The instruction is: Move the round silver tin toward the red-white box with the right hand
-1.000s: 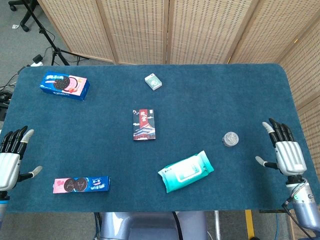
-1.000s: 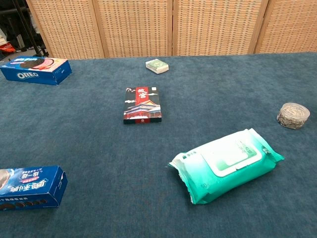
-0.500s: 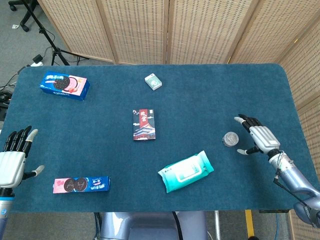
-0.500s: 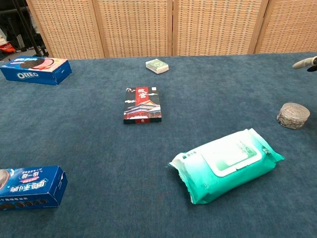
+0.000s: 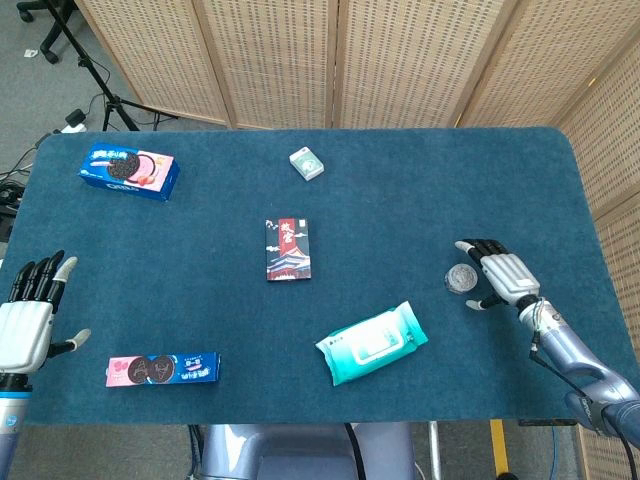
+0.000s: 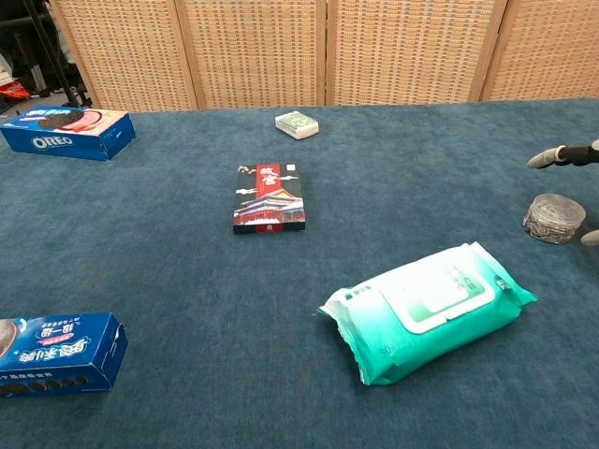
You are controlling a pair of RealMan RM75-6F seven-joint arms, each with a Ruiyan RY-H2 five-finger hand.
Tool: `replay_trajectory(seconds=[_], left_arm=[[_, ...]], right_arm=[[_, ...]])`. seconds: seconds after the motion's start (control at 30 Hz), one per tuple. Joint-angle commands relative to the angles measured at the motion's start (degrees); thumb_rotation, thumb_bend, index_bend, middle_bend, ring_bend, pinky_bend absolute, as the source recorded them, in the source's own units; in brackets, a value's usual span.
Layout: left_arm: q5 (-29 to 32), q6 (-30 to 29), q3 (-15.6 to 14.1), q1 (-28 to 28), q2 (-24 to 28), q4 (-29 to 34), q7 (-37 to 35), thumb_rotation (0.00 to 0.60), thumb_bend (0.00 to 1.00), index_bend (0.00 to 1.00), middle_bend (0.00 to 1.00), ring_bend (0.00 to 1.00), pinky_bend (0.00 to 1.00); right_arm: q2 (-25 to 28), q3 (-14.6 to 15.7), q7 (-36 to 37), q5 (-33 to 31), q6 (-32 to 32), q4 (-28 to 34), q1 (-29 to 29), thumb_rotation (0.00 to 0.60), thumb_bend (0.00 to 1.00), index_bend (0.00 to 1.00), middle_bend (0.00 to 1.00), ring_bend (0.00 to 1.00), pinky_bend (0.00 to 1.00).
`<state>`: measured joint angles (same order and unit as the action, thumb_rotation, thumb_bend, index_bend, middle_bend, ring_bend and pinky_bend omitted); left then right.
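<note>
The round silver tin (image 5: 460, 278) (image 6: 553, 218) sits on the blue table toward its right side. My right hand (image 5: 497, 273) hovers just right of the tin with fingers spread and holds nothing; in the chest view only its fingertips (image 6: 546, 157) show at the right edge. The red-white box (image 5: 288, 249) (image 6: 270, 197) lies flat near the table's middle, well left of the tin. My left hand (image 5: 28, 315) is open at the table's left edge, holding nothing, and is absent from the chest view.
A teal wet-wipes pack (image 5: 372, 343) (image 6: 429, 308) lies between tin and front edge. A small green-white box (image 5: 306, 163) sits at the back. Two blue Oreo boxes lie at back left (image 5: 130, 171) and front left (image 5: 162, 369). Wicker screens stand behind.
My right hand has moved left and forward from the table's right edge to beside the tin. The left hand has barely shifted. The tin has not moved.
</note>
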<state>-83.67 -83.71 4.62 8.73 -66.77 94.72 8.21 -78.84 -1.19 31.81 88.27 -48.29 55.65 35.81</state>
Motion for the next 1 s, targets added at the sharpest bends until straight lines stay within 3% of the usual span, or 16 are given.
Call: replay_trajectory(seconds=[0.03,0.2,0.37,0.43,0.57,0.7,0.83,1.0], left_arm=[[0.4,0.2,0.1,0.1,-0.1,-0.1,0.0,0.6,0.0,0.0,0.0,0.0,0.0],[0.7,0.4,0.2,0.2,-0.3,-0.3,0.1,0.6,0.0,0.0,0.0,0.0,0.0],[1.3,1.0,0.4,0.5,-0.5,-0.5,0.3,0.6,0.0,0.0,0.0,0.0,0.0],[1.5,1.1,0.4,0.5,-0.5,-0.5,0.3,0.6,0.0,0.0,0.0,0.0,0.0],[2.1,1.3,0.7,0.6,-0.4,-0.6,0.2,0.6,0.0,0.0,0.0,0.0,0.0],[2.3,1.7,0.8,0.9,-0.4,-0.7,0.2,0.6,0.0,0.0,0.0,0.0,0.0],[2.3,1.9,0.6,1.0,-0.6,-0.8,0.5,0.6,0.0,0.0,0.0,0.0,0.0],[2.2,1.7,0.6,1.0,-0.6,-0.6,0.5,0.6,0.0,0.0,0.0,0.0,0.0]], right_arm=[[-3.4,-0.2,-1.4,-0.1,-0.6,-4.8,0.5,0.6,0.0,0.2,0.19,0.12,0.17],[-6.4,-0.3,-0.9,-0.3,-0.6,-8.9,1.2,0.6,0.0,0.31,0.34,0.29,0.31],[-10.0,-0.8,0.6,0.3,-3.7,-12.9,1.5,0.6,0.01,0.51,0.56,0.51,0.49],[-11.0,-0.8,2.0,0.6,-5.0,-13.9,1.5,0.6,0.1,0.59,0.64,0.58,0.53],[-11.5,-0.9,3.9,1.8,-8.6,-14.0,1.9,0.6,0.31,0.62,0.67,0.6,0.53],[-9.5,-2.2,3.5,2.9,-11.9,-9.5,3.6,0.6,0.4,0.62,0.67,0.6,0.53],[-6.3,-4.4,0.6,3.5,-13.3,0.4,6.1,0.6,0.47,0.62,0.67,0.6,0.53],[-3.0,-5.9,-6.6,2.1,-9.2,14.0,8.9,0.6,0.5,0.62,0.67,0.6,0.53]])
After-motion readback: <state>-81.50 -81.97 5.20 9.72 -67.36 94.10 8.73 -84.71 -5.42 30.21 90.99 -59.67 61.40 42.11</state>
